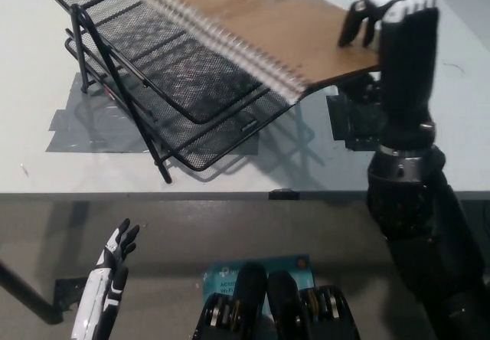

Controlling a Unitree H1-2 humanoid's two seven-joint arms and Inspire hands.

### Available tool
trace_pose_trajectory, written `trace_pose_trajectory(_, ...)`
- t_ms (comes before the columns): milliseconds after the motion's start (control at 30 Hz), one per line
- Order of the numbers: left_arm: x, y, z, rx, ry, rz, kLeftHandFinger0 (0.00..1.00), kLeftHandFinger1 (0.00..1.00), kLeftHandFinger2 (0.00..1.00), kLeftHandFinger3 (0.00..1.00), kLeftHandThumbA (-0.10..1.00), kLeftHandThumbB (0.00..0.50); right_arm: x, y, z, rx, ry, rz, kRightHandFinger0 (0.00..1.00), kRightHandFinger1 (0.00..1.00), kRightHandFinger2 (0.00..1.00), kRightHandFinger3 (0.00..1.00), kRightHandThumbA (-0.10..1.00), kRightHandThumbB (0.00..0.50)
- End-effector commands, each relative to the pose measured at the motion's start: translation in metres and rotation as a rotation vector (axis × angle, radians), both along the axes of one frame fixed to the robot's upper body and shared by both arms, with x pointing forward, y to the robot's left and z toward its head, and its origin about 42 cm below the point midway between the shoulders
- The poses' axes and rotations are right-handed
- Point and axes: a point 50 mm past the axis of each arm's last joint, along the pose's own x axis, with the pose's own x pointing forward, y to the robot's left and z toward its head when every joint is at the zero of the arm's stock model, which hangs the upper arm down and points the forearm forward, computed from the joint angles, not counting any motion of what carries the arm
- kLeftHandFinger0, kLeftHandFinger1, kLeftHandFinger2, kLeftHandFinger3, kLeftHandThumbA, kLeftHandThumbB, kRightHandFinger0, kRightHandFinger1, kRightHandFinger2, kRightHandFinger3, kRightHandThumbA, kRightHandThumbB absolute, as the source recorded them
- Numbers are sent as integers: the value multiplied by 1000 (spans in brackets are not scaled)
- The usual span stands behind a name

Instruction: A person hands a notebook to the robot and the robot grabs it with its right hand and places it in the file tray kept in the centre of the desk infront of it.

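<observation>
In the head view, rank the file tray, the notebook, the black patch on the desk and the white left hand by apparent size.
1. File tray
2. Notebook, though it is held nearer the camera
3. Black patch, partly hidden
4. Left hand

Brown spiral notebook over black mesh tray
</observation>
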Motion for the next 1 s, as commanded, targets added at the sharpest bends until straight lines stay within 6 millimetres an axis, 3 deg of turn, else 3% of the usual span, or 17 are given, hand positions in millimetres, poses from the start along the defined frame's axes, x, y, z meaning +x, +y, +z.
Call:
trace_pose_trajectory(0, -3, 1, 7, 21, -30, -20, 999, 992, 976, 1000, 1000, 350, 10, 19, 37, -59, -192, 51, 0, 0, 130, 80, 889, 0)
trace_pose_trajectory(133, -11, -1, 2, -2, -21, -35, 973, 993, 991, 1000, 1000, 331, 13, 24, 30, -83, -183, 59, 0, 0, 146, 68, 900, 0)
trace_pose_trajectory(300, -16, -1, -1, -14, 13, -37, 972, 997, 1000, 1000, 1000, 367, 20, 30, 22, -121, -185, 45, 0, 0, 164, 97, 900, 0)
trace_pose_trajectory(367, -15, -1, 0, 2, 6, -37, 967, 991, 1000, 1000, 1000, 362, 24, 32, 23, -126, -189, 49, 0, 0, 145, 19, 880, 0)
trace_pose_trajectory(433, -15, -1, 0, 7, 11, -36, 960, 993, 1000, 1000, 1000, 372, 28, 33, 24, -139, -194, 44, 0, 0, 144, 2, 871, 0)
trace_pose_trajectory(600, -13, -2, 2, 8, -3, -42, 927, 981, 1000, 1000, 1000, 365, 34, 35, 29, -153, -212, 29, 0, 0, 152, 0, 982, 0)
trace_pose_trajectory(833, -10, -3, 3, 19, -20, -57, 914, 976, 1000, 1000, 1000, 344, 40, 42, 42, -89, -235, 35, 0, 0, 222, 27, 896, 0)
trace_pose_trajectory(967, -11, -3, 3, 10, -19, -61, 902, 970, 1000, 1000, 1000, 325, 43, 46, 46, -69, -225, -4, 0, 0, 209, 61, 910, 0)
